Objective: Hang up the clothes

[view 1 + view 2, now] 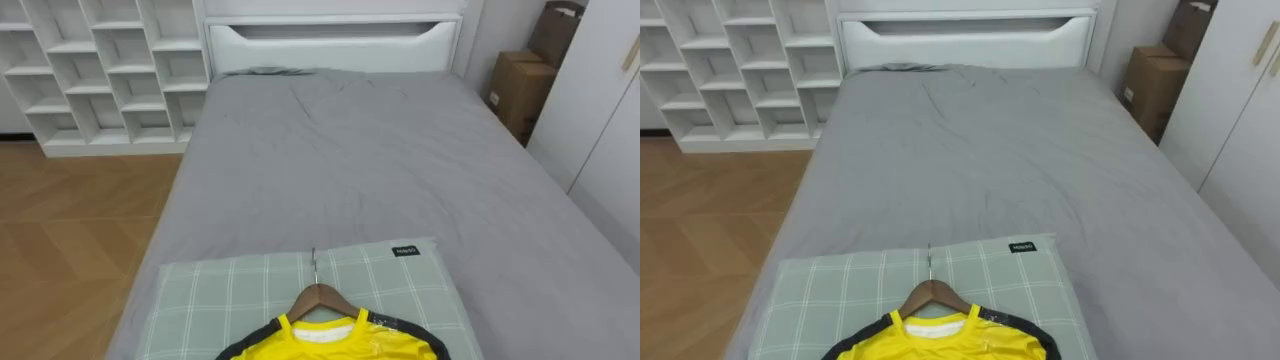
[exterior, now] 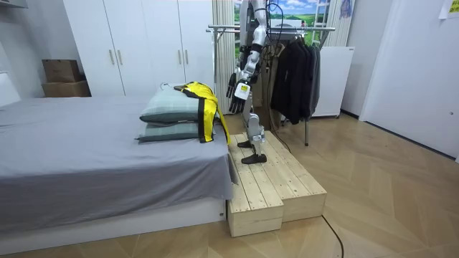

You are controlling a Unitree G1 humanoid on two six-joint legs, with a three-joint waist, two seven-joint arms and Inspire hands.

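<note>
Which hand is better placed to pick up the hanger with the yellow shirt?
Probably left: the left hand hangs open beside the pillows, close to the yellow shirt; the hanger lies about centred ahead.

The shirt (image 1: 335,345) is smooth yellow cloth with a slight sheen. Its hanger (image 1: 322,298) is varnished wood with a metal hook (image 1: 314,262). The pillow (image 1: 230,290) is matt checked cloth and the sheet (image 1: 370,160) is matt grey cloth, faintly creased. The floor (image 1: 70,220) is smooth wood, the platform (image 2: 276,183) bare planks, and the boxes (image 1: 520,90) cardboard.
</note>
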